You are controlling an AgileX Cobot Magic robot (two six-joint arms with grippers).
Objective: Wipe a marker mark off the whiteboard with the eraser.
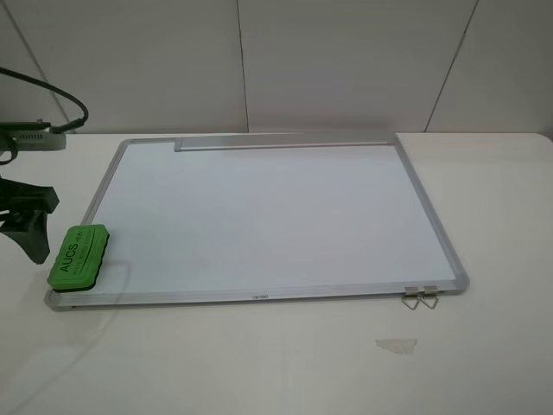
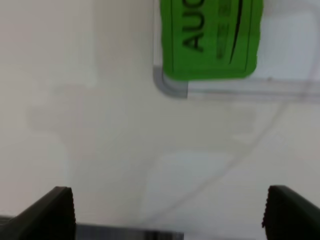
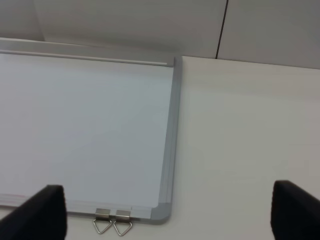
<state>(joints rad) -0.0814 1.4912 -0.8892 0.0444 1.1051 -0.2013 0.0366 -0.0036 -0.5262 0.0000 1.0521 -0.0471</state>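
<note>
Whiteboard [image 1: 259,216] showed no marker mark (apparently wiped already), the green AUCS eraser [image 1: 78,256] sat on its near-left corner, and the left gripper [image 2: 167,212] and right gripper [image 3: 167,212] gaped wide, holding nothing.

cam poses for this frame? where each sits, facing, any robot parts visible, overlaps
Exterior high: above, looks down at the silver-framed whiteboard; left end effector at its left.
Left wrist: faces the white table; its fingertips show apart.
Right wrist: faces the board's metal clip corner; fingertips apart.
Shared: the green block eraser, exterior and left.
</note>
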